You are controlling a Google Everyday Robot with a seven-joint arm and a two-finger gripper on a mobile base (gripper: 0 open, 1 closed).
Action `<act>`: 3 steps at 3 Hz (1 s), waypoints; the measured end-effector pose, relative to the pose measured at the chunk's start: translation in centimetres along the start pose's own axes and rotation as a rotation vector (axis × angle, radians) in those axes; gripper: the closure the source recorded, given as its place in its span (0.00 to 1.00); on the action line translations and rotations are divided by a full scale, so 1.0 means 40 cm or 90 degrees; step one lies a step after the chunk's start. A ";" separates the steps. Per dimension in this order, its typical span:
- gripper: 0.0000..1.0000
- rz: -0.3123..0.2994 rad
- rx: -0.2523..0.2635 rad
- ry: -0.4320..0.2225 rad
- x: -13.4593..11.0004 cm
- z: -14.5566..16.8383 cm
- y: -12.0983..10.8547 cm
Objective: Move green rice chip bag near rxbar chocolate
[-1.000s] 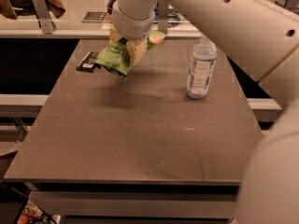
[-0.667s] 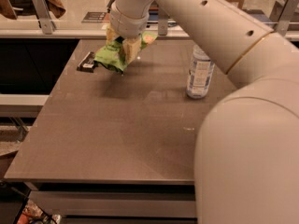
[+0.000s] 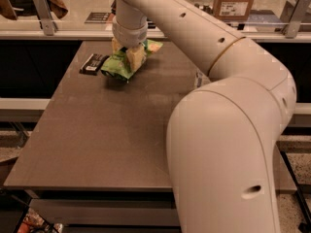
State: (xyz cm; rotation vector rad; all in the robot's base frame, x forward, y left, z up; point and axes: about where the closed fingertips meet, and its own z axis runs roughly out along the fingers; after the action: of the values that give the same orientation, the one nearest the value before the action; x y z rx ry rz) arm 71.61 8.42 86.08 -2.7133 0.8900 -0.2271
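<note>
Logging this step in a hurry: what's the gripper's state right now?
The gripper: closed on the green rice chip bag, low over the far end of the table, beside the rxbar chocolate.

Table point(image 3: 112, 130): flat, rectangular, dull grey-brown top. The near half and the middle are bare surface, partly covered in view by the robot's large pale arm.

Items, placed from the gripper point(image 3: 127, 56), which hangs over the far part of the top, its fingers clamped onto the bag:

1. Green chip bag point(image 3: 115, 67): crumpled, directly under and slightly left of the gripper. It casts a dark shadow on the top just below it. Whether its lower edge touches the surface cannot be told.
2. Black bar point(image 3: 92, 63): small, flat, lying on the top left of the gripper, just beside the bag's left end, apart from it.
</note>
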 end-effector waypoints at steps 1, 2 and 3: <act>0.84 0.040 -0.072 0.081 0.028 0.071 0.020; 0.61 0.041 -0.074 0.083 0.029 0.056 0.015; 0.36 0.041 -0.074 0.083 0.030 0.056 0.015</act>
State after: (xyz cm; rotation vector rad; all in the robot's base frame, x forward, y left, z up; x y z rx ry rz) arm 72.75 7.73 83.85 -2.7966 1.0552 -0.3527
